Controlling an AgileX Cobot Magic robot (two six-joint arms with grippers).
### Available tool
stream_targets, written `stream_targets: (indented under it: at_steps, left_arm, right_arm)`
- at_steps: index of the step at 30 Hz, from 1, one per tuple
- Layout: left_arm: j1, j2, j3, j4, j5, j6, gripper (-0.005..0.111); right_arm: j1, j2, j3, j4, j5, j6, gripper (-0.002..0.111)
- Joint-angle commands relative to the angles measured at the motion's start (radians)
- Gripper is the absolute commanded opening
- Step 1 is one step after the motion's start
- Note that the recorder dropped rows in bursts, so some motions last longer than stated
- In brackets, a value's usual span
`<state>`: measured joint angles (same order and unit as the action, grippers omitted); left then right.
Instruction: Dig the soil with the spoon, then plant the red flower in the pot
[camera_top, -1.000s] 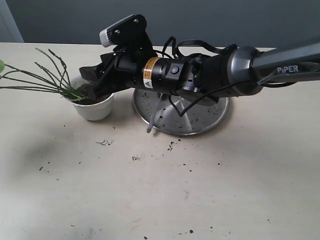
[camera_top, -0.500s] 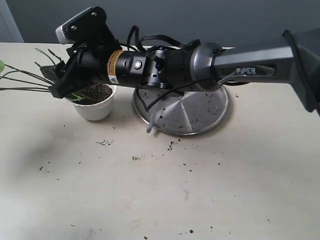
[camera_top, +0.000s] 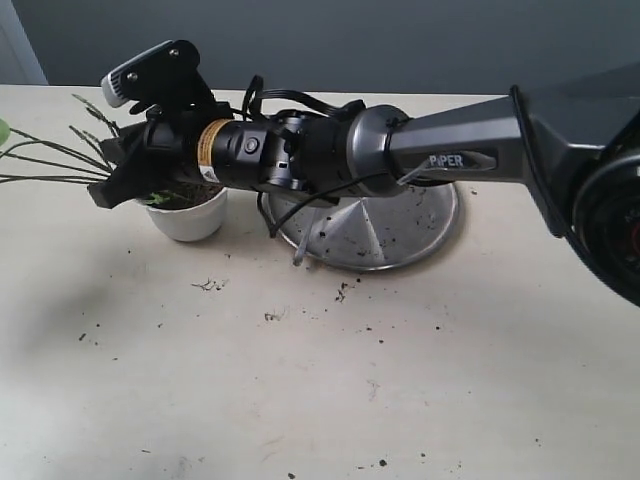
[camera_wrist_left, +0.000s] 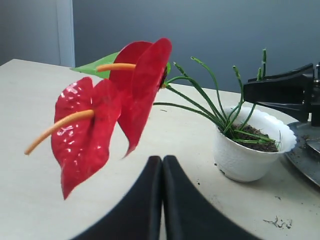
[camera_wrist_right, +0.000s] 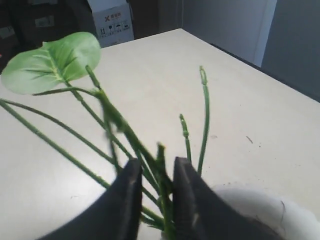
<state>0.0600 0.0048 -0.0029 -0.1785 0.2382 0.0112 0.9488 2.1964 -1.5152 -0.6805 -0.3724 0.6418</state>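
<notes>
The white pot holds dark soil and the red flower, whose green stems lean out to the left. Its two glossy red blooms and green leaf hang past the pot. My right gripper reaches across over the pot's left rim, its jaws narrowly apart and closed round the bunch of stems. My left gripper is shut and empty, high over the table short of the pot. The spoon leans on the steel plate's front left edge.
The round steel plate, dusted with soil, sits right of the pot under my right arm. Soil crumbs are scattered on the beige table in front of it.
My right arm has swung left, from above the pot and plate to the stems at the pot's left side, and has sunk a little. The pot, plate and spoon have not moved.
</notes>
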Motion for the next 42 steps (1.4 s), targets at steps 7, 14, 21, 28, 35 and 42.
stream_targets:
  at_steps: [7,14,21,28,35,42]
  left_arm:
    - [-0.002,-0.005,0.003,0.002,0.001,-0.001,0.0]
    - [-0.002,-0.005,0.003,0.002,0.001,-0.001,0.0]
    - [-0.002,-0.005,0.003,0.002,0.001,-0.001,0.0]
    - [-0.002,-0.005,0.003,0.002,0.001,-0.001,0.0]
    - [-0.002,-0.005,0.003,0.002,0.001,-0.001,0.0]
    - [-0.002,-0.005,0.003,0.002,0.001,-0.001,0.0]
  right_arm:
    - [-0.051,-0.001,-0.007,0.175,0.112,-0.066,-0.001]
    - [-0.052,-0.001,-0.007,0.175,0.26,-0.071,-0.001]
    - [-0.064,-0.001,-0.005,0.17,0.372,-0.076,-0.001]
    - [-0.081,-0.001,-0.005,0.175,0.404,-0.076,-0.001]
    - [-0.081,-0.001,-0.005,0.175,0.501,-0.076,-0.001]
    - [-0.081,-0.005,0.092,0.173,0.469,-0.076,-0.001]
